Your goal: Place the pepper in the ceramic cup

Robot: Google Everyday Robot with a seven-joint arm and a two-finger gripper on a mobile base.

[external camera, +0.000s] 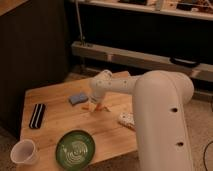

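From where I stand, the job looks barely begun. The pepper lies on the wooden surface, around its middle and towards the far side, with the small blue block just to its left. The gripper is down low right over the pepper, at the end of the thick white arm that reaches in from the right. Only an orange sliver shows beneath it. Whether the gripper has closed on the pepper or is merely poised above it, I cannot tell.

The ceramic cup stands upright at the near left corner, well apart from the pepper, and I see nothing in it. Between the two, a little nearer to us, sits the dark green plate. A black oblong object lies near the left edge, and a pale speckled thing rests close against the arm on the right.

So I judge that nothing is finished yet. Unless the grasp is already made, it comes first. After that the pepper has to be lifted, carried across towards the near left past the plate, and dropped into the cup.
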